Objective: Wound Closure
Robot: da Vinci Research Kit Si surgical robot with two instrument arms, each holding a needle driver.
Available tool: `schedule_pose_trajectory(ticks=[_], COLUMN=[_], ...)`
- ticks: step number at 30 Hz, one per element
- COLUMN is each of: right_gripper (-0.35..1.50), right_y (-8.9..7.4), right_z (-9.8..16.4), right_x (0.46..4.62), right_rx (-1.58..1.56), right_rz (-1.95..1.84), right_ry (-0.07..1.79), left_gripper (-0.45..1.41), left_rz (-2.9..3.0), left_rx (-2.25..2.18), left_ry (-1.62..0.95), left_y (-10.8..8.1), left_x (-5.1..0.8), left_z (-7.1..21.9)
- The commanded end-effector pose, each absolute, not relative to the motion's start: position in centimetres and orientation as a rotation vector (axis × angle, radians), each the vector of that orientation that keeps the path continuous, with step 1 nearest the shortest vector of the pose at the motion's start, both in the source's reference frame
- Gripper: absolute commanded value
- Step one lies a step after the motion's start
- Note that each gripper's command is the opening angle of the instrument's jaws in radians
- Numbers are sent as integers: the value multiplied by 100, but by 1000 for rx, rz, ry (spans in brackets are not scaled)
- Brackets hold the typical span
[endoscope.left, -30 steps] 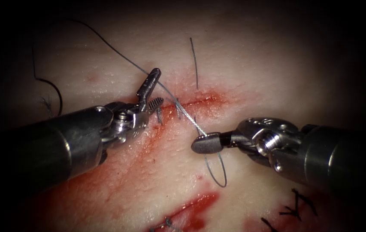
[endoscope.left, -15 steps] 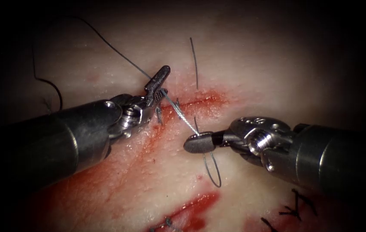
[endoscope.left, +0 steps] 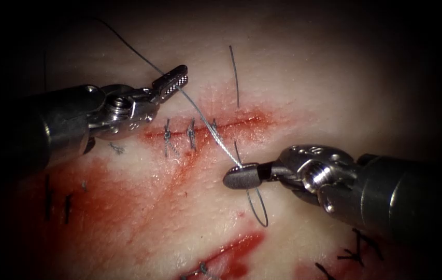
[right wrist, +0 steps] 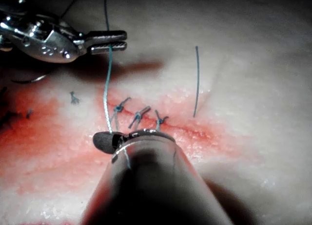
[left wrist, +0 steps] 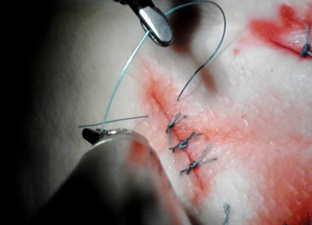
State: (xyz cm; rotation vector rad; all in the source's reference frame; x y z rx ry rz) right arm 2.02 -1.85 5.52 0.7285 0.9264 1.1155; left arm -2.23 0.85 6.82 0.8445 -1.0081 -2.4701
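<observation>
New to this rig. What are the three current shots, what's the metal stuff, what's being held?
This is a surgical practice robot stitching a cut in pork belly, called the tissue. One picture comes from an endoscope above and in front; the other two from small cameras riding on each arm.

The left arm's pincer and the right arm's pincer are each shut on the thread, which runs stretched between them across the cut. Three finished stitches cross the cut, with red fluid around it. A loose thread end stands up from the tissue. I can't make out the needle, so I won't place it.
</observation>
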Motion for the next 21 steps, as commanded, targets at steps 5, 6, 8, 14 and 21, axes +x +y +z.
schedule_pose_trajectory(ticks=[5, 6, 8, 14, 21], right_gripper=[-35, -35, -35, 11, 147], right_y=[-180, -180, -180, -175, -150], right_z=[555, 555, 554, 553, 545], right_x=[211, 211, 211, 210, 184], right_rx=[729, 729, 730, 724, 677], right_rz=[1113, 1113, 1112, 1076, 924], right_ry=[930, 930, 930, 969, 1247], left_gripper=[47, 47, -5, -45, -45], left_rz=[-2454, -2451, -2445, -2503, -2696], left_rx=[846, 848, 856, 800, 858], left_ry=[-969, -967, -960, -855, -931], left_y=[93, 93, 95, 98, 90], left_x=[-227, -227, -225, -200, -160], left_z=[698, 701, 705, 702, 687])
